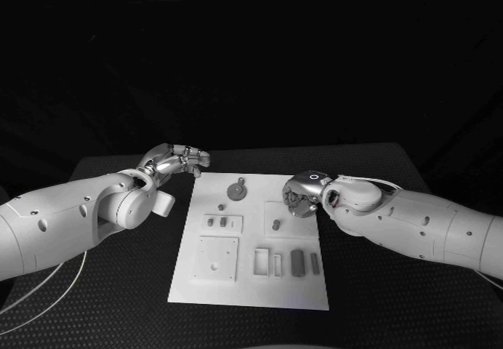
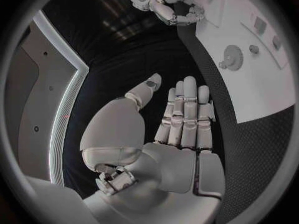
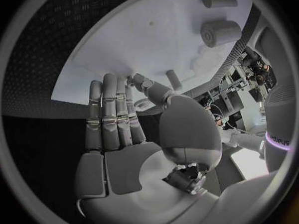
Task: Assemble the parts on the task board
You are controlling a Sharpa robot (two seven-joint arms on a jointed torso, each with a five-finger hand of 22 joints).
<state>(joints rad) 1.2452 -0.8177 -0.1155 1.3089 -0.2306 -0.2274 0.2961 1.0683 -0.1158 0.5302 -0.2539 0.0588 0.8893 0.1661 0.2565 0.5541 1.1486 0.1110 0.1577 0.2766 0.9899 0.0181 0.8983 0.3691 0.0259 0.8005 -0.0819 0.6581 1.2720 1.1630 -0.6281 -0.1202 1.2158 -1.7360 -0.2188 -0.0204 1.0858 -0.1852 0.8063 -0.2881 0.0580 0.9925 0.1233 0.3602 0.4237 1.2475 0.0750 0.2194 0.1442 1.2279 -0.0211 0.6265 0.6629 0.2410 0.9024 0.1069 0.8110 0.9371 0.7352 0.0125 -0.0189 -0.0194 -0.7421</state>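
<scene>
The task board [image 1: 251, 287] lies flat in the middle of the black table [image 1: 105, 305], a white plate running from the far side toward the near edge. Near its far edge lies a round gear-like part [image 1: 238, 191]. Below that, toward the board's left edge, sits a small raised block [image 1: 221, 222] carrying little pegs, and nearer the near left corner a larger square plate [image 1: 217, 257]. Along the middle and right of the near half lie slim upright pieces: a pale frame-shaped part [image 1: 261, 262], a narrow one just beside it, and two dark oblong parts [image 1: 299, 261] close to the right edge. A small dark peg [image 1: 277, 225] stands on the right half. The right hand [image 1: 304, 193] hovers over the far right part of the board, its fingers curled downward; the right wrist view shows its fingers [image 3: 111, 115] straight, side by side and holding nothing. The left hand [image 1: 176, 159] sits just off the board's far left corner, above the table, fingers bent inward in the head view, while its wrist view shows the fingers [image 2: 187, 115] extended and empty.
</scene>
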